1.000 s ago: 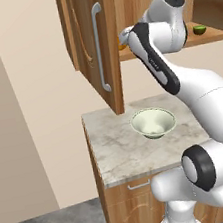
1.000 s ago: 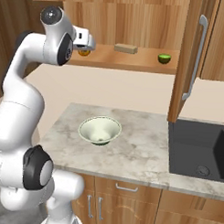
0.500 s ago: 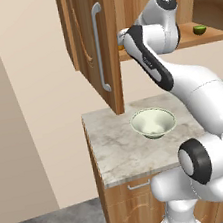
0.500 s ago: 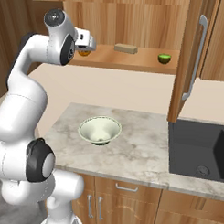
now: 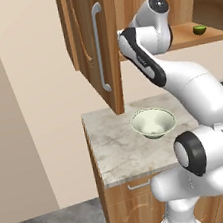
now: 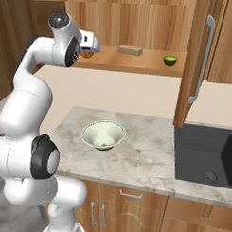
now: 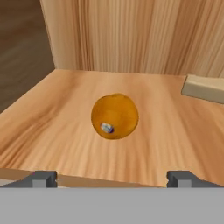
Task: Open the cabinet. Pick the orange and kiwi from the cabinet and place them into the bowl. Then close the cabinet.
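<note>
At the cabinet shelf's front edge: jaws spread wide, nothing held.

Left to right on the shelf: orange centred ahead of my gripper, sitting free on bare wood; tan block near it to the right; kiwi well apart at the far end. Cabinet doors stand open, bowl below on the counter. My worry: the orange is round and could roll deeper if one finger touches first, or squirt out from an off-centre squeeze.

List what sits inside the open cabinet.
On the cabinet shelf: the orange at the left, a tan block mid-shelf, the kiwi at the right. The arm covers most of the orange from the base views.
</note>
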